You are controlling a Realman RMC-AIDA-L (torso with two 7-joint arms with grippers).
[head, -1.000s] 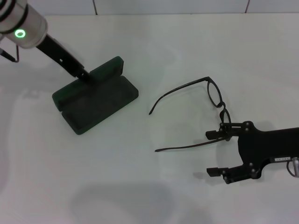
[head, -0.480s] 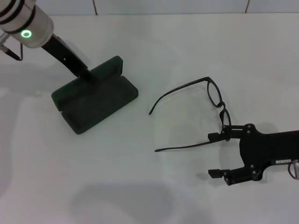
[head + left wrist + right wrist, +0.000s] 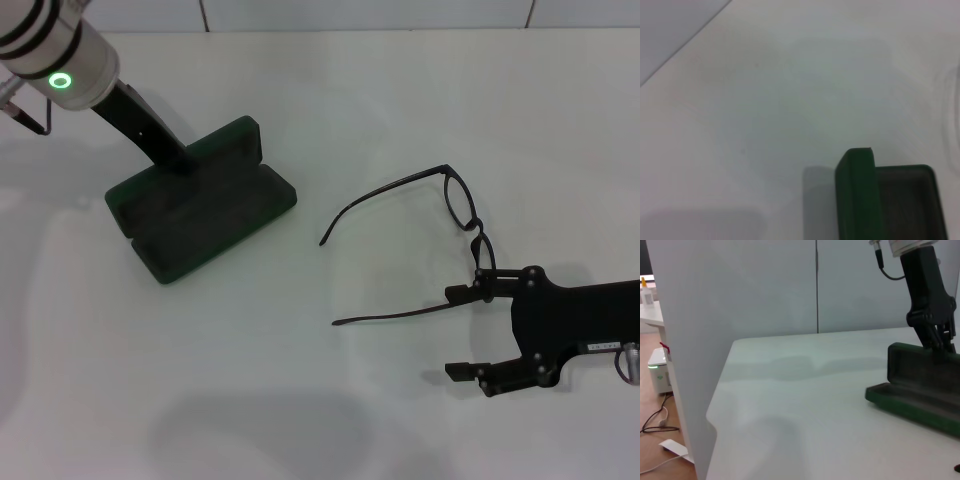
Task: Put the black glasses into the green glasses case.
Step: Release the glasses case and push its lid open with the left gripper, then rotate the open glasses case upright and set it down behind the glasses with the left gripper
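Observation:
The green glasses case (image 3: 205,210) lies open at the left of the white table, its lid standing up at the back. My left gripper (image 3: 178,160) is shut on the top edge of that lid; the right wrist view shows the left gripper (image 3: 936,337) pinching the lid of the case (image 3: 920,390). The left wrist view shows one end of the case (image 3: 857,195). The black glasses (image 3: 455,205) lie unfolded at the right of the table, temple arms pointing left. My right gripper (image 3: 452,332) is open, its upper fingertip by the near temple arm beside the near lens.
The white table (image 3: 300,380) runs to a wall at the back. In the right wrist view the table's edge (image 3: 715,405) drops off to a floor with cables and a white device (image 3: 657,372).
My left gripper has stayed about where it was, and the case has barely shifted. My right gripper has eased slightly right, then stayed put. The glasses have not moved.

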